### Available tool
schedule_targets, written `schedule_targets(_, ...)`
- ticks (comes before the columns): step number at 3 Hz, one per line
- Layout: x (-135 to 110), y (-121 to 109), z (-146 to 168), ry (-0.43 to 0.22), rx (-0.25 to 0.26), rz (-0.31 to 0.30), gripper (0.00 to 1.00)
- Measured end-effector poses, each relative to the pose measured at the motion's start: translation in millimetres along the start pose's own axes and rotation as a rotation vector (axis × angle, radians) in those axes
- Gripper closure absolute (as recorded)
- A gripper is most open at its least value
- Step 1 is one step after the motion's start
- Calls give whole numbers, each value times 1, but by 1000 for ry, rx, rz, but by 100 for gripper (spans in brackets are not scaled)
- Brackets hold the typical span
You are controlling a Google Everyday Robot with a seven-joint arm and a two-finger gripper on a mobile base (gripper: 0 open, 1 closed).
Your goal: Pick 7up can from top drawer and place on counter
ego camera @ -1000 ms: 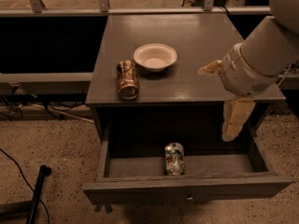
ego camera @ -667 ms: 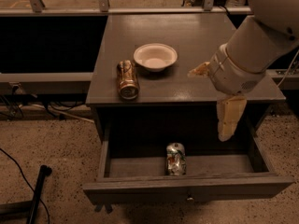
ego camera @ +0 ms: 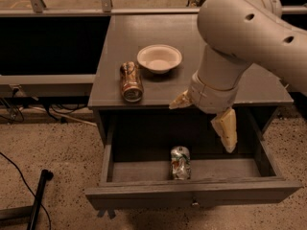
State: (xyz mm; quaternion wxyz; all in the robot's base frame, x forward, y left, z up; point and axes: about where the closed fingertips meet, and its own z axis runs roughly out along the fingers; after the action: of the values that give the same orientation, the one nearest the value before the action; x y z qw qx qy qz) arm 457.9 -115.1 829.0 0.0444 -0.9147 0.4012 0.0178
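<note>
Nearest thing is the top drawer [ego camera: 144, 195], pulled wide open, with its little knob [ego camera: 194, 203] in the middle of the front panel. Just behind that panel, about halfway along it, the 7up can [ego camera: 180, 162] lies on its side, ends pointing front to back (can't tell if it actually touches the panel).

The gripper [ego camera: 201, 126] hangs over the open drawer just in front of the counter's front edge, toward the right-hand side. Its fingers are spread wide and it's got hold of nothing. One finger [ego camera: 225, 129] points down into the drawer, the other [ego camera: 180, 101] sticks out left along the front edge. So the can sits lower and to the left of the gripper, apart from both fingers.

Further back on the counter [ego camera: 254, 92], a brown-gold can [ego camera: 131, 81] lies on its side near the front-left corner. A pale bowl [ego camera: 159, 58] sits just behind it, closer to the middle. The big arm [ego camera: 240, 28] covers the right rear corner.
</note>
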Motion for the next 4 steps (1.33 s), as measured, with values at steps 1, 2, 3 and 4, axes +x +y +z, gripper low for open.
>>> schedule_targets(1, -13, 20, 7, 23, 26, -166, 0)
schedule_targets(2, 0, 15, 6, 66, 116, -234, 0)
schedule_targets(3, -3, 12, 13, 24, 122, -262, 0)
schedule_targets(4, -15, 6, 48, -58, 163, -357, 0)
